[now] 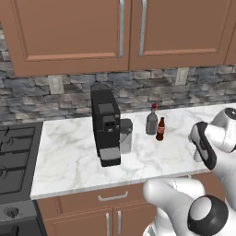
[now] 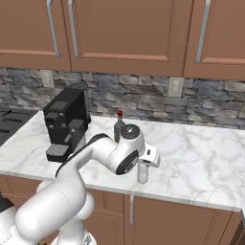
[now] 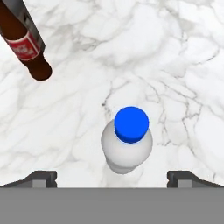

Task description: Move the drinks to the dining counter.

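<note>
Whitish clear plastic bottle with blue cap (image 3: 127, 146) stands beneath the wide-open gripper (image 3: 112, 177) (not yet centred for grasping), slim dark-brown cola bottle (image 3: 24, 43) well apart.

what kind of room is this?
A home kitchen, rendered: white grey-veined marble worktop under brown wooden wall cupboards, a black gas stove at its end, and a black coffee machine on it.

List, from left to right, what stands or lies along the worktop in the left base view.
Stove → black coffee machine → squat grey bottle with red cap → slim dark-brown cola bottle → the robot's arm at the right edge.
</note>
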Robot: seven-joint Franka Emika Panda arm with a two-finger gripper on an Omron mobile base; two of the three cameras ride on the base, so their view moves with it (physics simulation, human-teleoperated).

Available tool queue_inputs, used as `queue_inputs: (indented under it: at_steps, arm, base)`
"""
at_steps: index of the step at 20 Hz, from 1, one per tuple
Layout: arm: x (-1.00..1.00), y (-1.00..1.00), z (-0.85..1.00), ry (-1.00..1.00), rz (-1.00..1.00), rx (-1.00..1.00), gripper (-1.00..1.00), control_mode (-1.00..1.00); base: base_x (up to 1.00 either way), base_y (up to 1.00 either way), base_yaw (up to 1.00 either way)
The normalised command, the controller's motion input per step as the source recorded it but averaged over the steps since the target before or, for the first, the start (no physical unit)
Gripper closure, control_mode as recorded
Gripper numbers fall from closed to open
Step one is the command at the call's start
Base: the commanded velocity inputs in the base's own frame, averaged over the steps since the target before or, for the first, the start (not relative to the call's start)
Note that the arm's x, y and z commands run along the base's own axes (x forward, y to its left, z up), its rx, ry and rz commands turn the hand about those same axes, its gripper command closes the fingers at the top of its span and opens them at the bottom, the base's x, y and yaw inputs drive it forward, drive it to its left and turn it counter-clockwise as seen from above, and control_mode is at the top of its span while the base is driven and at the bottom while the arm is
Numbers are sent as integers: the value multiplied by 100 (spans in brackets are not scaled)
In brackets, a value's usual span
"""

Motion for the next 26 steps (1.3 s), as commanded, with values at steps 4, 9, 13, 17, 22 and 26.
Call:
queue_inputs:
  at_steps: [4, 9, 13, 17, 22, 26]
  arm:
    - [32, 0, -8, 0, 0, 2, -100, -100]
    - [22, -4, -6, 0, 0, 2, -100, -100]
    - [4, -22, -3, 0, 0, 3, -100, -100]
    - [0, -33, -2, 0, 0, 3, -100, -100]
    - [0, -16, -7, 0, 0, 1, -100, -100]
    - [15, 1, -20, 0, 0, 0, 100, -100]
  base:
    - [0, 0, 0]
    - [0, 0, 0]
    - [0, 0, 0]
    - [0, 0, 0]
    - [0, 0, 0]
    - [0, 0, 0]
